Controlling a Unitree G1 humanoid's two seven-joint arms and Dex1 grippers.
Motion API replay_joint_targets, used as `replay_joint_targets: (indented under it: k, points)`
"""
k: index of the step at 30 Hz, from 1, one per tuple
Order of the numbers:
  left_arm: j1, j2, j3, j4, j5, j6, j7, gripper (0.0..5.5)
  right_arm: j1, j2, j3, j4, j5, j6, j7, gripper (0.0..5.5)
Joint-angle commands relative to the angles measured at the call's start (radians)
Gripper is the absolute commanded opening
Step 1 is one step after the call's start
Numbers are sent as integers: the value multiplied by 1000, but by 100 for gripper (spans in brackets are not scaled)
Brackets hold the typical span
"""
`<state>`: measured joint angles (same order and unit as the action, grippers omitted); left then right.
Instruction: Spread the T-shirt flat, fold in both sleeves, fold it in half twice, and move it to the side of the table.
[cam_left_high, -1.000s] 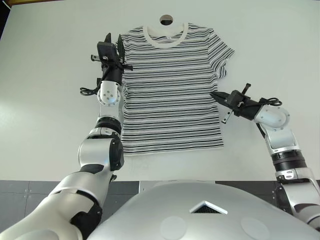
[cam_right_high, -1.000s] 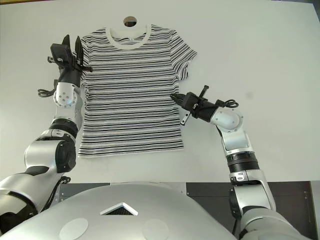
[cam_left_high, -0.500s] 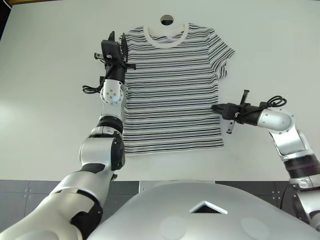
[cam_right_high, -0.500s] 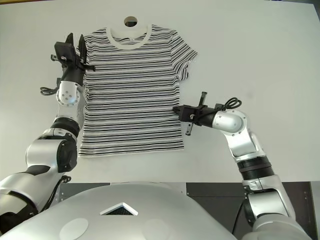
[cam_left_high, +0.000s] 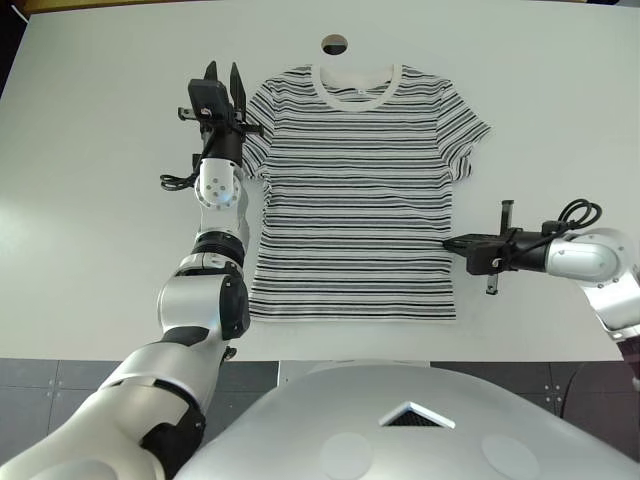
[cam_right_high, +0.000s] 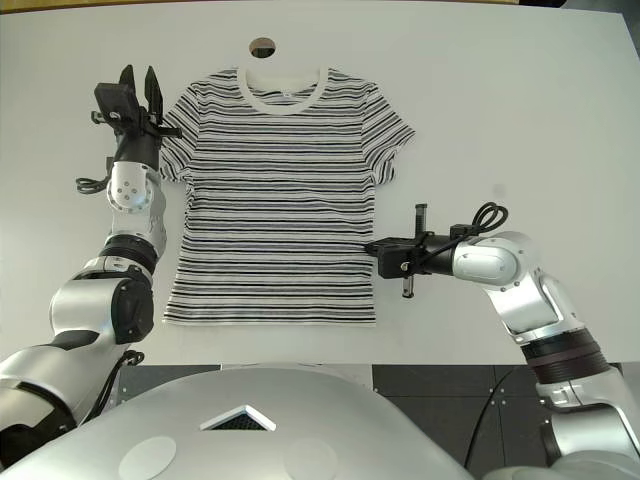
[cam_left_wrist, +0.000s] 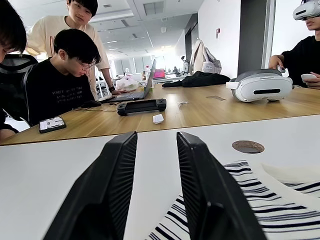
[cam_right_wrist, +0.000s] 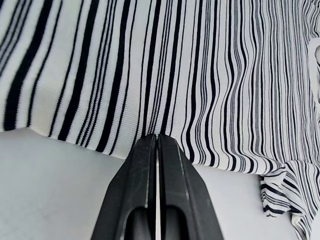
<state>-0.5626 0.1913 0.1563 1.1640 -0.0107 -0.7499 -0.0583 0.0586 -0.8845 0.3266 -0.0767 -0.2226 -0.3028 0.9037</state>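
A white table (cam_left_high: 90, 250) seen from above. At the left, the left gripper (cam_left_high: 222, 72) rests just beside the shirt's left sleeve, its two black fingers (cam_left_wrist: 117, 175) spread apart with nothing between them. In the middle, the black-and-white striped T-shirt (cam_left_high: 355, 200) lies flat, front up, collar pointing away from the robot and hem nearest it, both short sleeves out to the sides. A small round hole (cam_left_high: 333, 43) in the tabletop sits just beyond the collar. At the right, the right gripper (cam_left_high: 447, 242) lies low, fingers pinched together on the shirt's right side edge above the hem.
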Motion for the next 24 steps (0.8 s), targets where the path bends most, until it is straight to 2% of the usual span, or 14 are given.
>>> replay_joint_targets:
  k: [1, 7, 9, 14, 17, 21, 22, 24]
  points:
    - [-14, 8, 7, -10, -11, 14, -15, 148, 81, -52, 46, 47, -57, 30, 50, 10]
    - [-12, 12, 23, -11, -38, 21, -43, 148, 77, -46, 24, 62, -40, 31, 17, 10]
    - [-13, 11, 33, -14, -60, 31, -75, 148, 79, -9, -3, 28, 35, 4, -5, 10]
    - [21, 34, 70, -137, -205, 190, -330, 198, 62, 135, -225, -217, 523, 92, -84, 10]
    - [66, 70, 61, -253, -257, 337, -467, 244, 39, 196, -322, -247, 658, 132, -141, 10]
    - [96, 133, 46, -330, -246, 485, -504, 287, -33, 301, -354, -146, 607, 128, -253, 10]
    - [91, 143, 44, -315, -239, 518, -500, 309, -41, 322, -355, -129, 589, 122, -274, 10]
    - [67, 165, 32, -240, -205, 585, -462, 309, -69, 366, -369, -81, 546, 110, -333, 10]
